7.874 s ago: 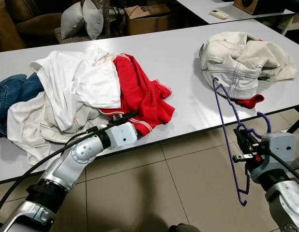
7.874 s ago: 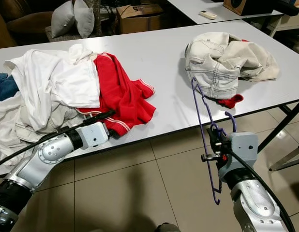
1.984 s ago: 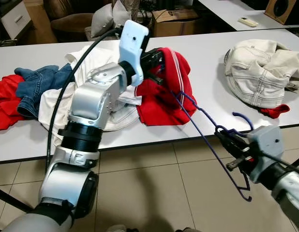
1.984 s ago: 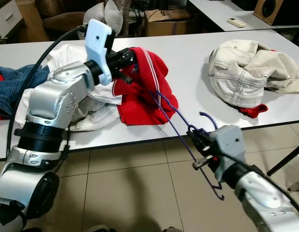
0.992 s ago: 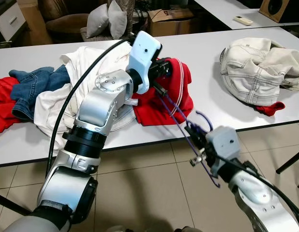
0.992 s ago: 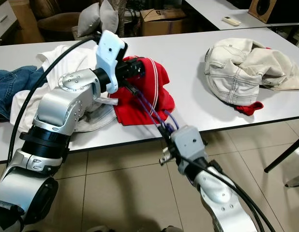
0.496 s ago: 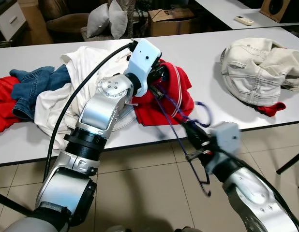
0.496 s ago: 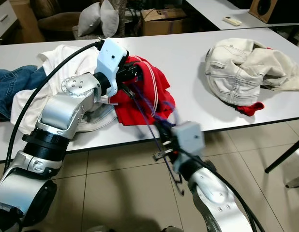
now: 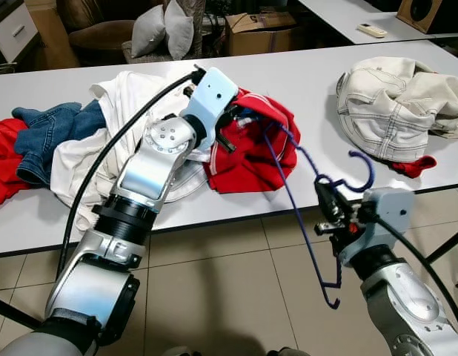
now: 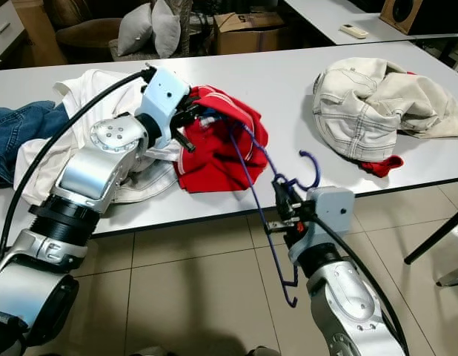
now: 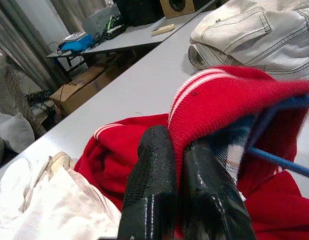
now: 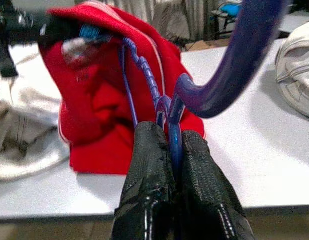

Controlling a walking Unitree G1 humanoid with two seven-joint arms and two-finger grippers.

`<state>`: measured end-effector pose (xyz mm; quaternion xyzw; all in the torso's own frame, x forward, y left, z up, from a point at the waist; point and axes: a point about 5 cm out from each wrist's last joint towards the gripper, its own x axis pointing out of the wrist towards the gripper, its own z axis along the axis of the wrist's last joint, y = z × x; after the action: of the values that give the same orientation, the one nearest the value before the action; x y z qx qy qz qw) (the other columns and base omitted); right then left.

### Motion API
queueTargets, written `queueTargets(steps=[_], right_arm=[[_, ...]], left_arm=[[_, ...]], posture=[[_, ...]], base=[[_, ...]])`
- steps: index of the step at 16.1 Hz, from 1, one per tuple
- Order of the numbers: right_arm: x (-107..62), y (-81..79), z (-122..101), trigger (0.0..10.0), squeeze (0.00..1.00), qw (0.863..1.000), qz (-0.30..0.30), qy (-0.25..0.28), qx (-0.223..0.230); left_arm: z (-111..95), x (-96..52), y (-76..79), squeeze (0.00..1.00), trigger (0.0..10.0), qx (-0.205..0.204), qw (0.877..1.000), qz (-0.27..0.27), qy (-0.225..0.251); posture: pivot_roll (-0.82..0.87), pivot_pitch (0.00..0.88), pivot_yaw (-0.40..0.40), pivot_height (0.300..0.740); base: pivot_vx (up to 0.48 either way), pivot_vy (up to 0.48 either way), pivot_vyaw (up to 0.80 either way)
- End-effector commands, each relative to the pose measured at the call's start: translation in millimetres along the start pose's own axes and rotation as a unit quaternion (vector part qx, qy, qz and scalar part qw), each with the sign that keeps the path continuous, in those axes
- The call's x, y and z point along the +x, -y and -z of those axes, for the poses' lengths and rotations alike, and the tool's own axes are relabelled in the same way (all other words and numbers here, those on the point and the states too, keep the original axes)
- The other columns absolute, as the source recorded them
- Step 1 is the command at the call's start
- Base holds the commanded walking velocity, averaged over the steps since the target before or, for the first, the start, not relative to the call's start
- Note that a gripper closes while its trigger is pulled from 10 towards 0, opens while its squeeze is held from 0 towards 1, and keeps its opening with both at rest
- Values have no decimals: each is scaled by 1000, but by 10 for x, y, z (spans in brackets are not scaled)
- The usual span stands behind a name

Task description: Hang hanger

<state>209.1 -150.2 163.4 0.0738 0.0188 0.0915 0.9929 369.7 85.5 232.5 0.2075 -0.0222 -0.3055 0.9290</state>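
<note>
Right claw (image 9: 327, 210) pinching neck of purple hanger (image 9: 296, 204) below hook, held off front edge of white bench (image 9: 288, 96), over tiled floor (image 9: 214, 297). Hanger's far shoulder runs up from right claw into red sweatshirt (image 9: 251, 148). Left claw (image 11: 177, 175) pressed together on sweatshirt's striped hem, lifting it above bench. Beyond left claw: white garments (image 9: 118, 126), blue jeans (image 9: 44, 137). Beige jacket (image 9: 399, 104) farther along bench beyond right claw.

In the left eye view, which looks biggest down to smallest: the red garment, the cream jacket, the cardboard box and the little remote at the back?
1. Cream jacket and red garment: about alike; folds and the left gripper hide part of the red one.
2. Cardboard box, though it stands farther off.
3. Remote, smallest, also far back.
</note>
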Motion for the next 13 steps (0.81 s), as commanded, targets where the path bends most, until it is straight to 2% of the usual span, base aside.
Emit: queueTargets(steps=[1, 3, 4, 6, 7, 8, 9, 11, 12, 13], right_arm=[[4, 78, -55, 10000, 0, 1000, 29, 8, 2], [71, 77, 94, 10000, 0, 998, 10, -57, 14], [93, 61, 110, 10000, 0, 998, -6, -63, 3], [177, 25, 136, 10000, 0, 997, -36, -73, 7], [271, -13, 180, 10000, 0, 992, -57, -103, 33], [299, -22, 185, 10000, 0, 992, -66, -110, 19], [338, -34, 121, 10000, 0, 994, -64, -84, 16], [384, -68, -97, 10000, 0, 998, -54, -12, 43], [377, -84, -126, 10000, 0, 997, -58, -6, 41], [371, -93, -128, 10000, 0, 997, -61, -7, 41]], left_arm=[[-78, 2, -16, 0, 78, 14, 1000, 5, 12], [-169, -10, 76, 0, 667, 1, 998, 46, 38], [-183, -11, 90, 0, 627, -3, 998, 50, 42], [-227, -22, 132, 0, 627, 2, 997, 63, 49], [-320, -51, 198, 0, 941, 24, 993, 95, 68], [-353, -58, 225, 0, 1176, 33, 991, 104, 72], [-358, -58, 247, 0, 1412, 46, 991, 108, 69], [-255, -35, 282, 0, 1961, 90, 990, 104, 41], [-196, -31, 282, 0, 2275, 111, 988, 99, 26], [-166, -31, 282, 0, 3294, 122, 988, 98, 19]], posture=[[-102, 0, 61, 740], [-105, 0, 59, 740], [-105, 0, 59, 740], [-100, 0, 53, 740], [-99, 0, 51, 740], [-94, 0, 47, 740], [-87, 0, 42, 740], [-91, 0, 44, 740], [-93, 0, 47, 740], [-93, 0, 47, 740]], base=[[0, 0, 0], [0, 0, 0], [0, 0, 0], [0, 0, 0], [0, 0, 0], [0, 0, 0], [0, 0, 0], [0, 0, 0], [0, 0, 0], [0, 0, 0]])
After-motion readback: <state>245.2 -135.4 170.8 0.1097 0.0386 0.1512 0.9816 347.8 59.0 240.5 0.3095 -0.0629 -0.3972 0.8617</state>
